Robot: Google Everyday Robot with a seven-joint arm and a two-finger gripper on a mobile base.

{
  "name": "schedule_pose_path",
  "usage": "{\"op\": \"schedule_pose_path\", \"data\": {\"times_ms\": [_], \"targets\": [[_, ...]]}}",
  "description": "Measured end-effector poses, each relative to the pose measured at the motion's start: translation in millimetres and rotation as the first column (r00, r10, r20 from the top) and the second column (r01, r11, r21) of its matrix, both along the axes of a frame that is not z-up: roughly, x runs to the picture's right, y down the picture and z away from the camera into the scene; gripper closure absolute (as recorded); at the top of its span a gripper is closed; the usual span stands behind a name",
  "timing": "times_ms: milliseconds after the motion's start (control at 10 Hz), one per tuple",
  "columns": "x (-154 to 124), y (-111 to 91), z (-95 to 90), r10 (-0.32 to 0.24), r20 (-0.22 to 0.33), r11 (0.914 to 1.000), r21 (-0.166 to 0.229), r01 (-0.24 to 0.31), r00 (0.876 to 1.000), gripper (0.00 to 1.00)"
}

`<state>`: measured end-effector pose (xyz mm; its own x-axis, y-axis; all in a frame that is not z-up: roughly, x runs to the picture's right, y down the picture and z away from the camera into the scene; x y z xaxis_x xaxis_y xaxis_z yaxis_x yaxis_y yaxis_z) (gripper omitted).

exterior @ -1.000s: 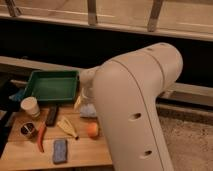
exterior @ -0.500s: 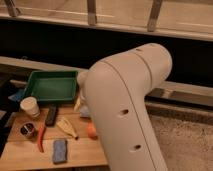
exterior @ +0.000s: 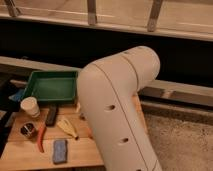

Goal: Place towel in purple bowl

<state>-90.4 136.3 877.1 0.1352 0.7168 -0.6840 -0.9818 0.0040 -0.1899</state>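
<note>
Wooden table (exterior: 25,156) fills the lower left of the frame, with speckled floor (exterior: 182,142) at lower right and a dark wall under railing posts (exterior: 92,12) across the top. On the table sit a green tray (exterior: 50,87), a paper cup (exterior: 30,106) and a dark blue pad (exterior: 60,150). The robot's bulky white arm (exterior: 120,110) blocks the centre. The pincer is hidden behind it, so I cannot tell its state or whether it holds anything. Neither the towel nor the purple bowl can be made out.
</note>
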Motion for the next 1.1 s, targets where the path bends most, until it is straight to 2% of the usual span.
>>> {"op": "schedule_pose_path", "data": {"times_ms": [200,400,900,1100], "targets": [[-3.9,11.3,8.8,0.015,0.009,0.9992,-0.037,-0.015,1.000,0.20],[-8.6,19.1,12.3,0.029,0.027,0.9980,-0.057,-0.027,0.999,0.30],[-4.1,15.0,9.0,0.034,0.026,0.9978,-0.057,-0.033,0.999,0.83],[-10.3,14.1,5.8,0.030,0.036,0.9978,-0.059,-0.028,0.999,0.99]]}}
